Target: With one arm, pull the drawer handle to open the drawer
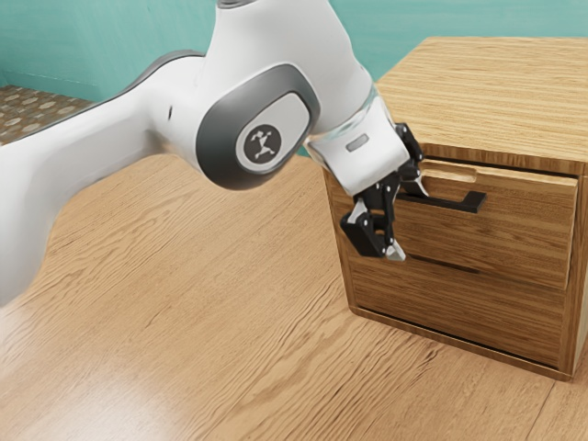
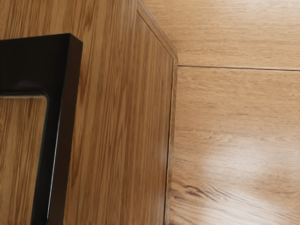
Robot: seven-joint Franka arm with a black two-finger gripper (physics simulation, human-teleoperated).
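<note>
A wooden cabinet stands on the exterior view's right. Its upper drawer carries a black bar handle, and the drawer front stands slightly out from the cabinet face. My black gripper hangs at the handle's left end, fingers pointing down and apart, with the bar between them. The handle's left end is hidden behind my hand. The wrist view looks at the handle from close up, against the drawer front.
A lower drawer with a thin dark handle sits under the upper one. The cabinet rests on a wooden surface that stretches to the exterior view's left and front. A teal wall lies behind.
</note>
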